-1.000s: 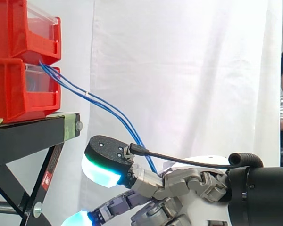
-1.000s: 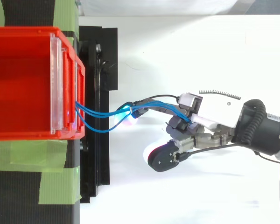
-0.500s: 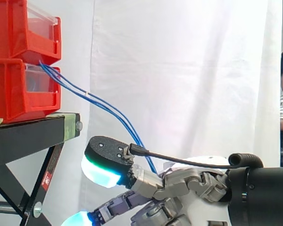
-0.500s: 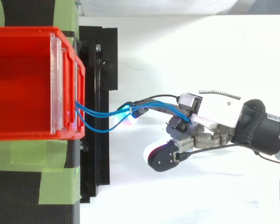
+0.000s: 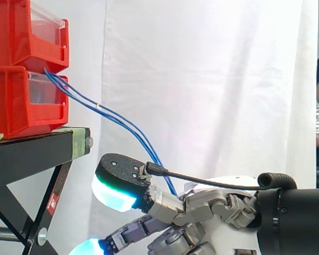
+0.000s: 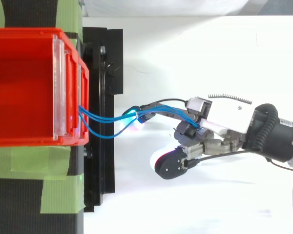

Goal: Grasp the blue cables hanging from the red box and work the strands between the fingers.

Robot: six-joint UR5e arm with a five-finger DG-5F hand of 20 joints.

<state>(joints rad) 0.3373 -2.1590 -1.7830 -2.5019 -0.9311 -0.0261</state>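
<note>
Robot hand (image 5: 202,207): low, right of black stand (image 5: 32,151), fingers curled round blue cables (image 5: 112,116). Cables slanting up, slack, to front of stacked red bins (image 5: 21,101) on stand. White curtain (image 5: 202,79) behind.

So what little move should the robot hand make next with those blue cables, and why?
Probably a small rub of its fingers against each other. The blue cables run from the red bins down into the robot hand, apparently caught among its curled fingers, so working the strands looks like what remains.
</note>
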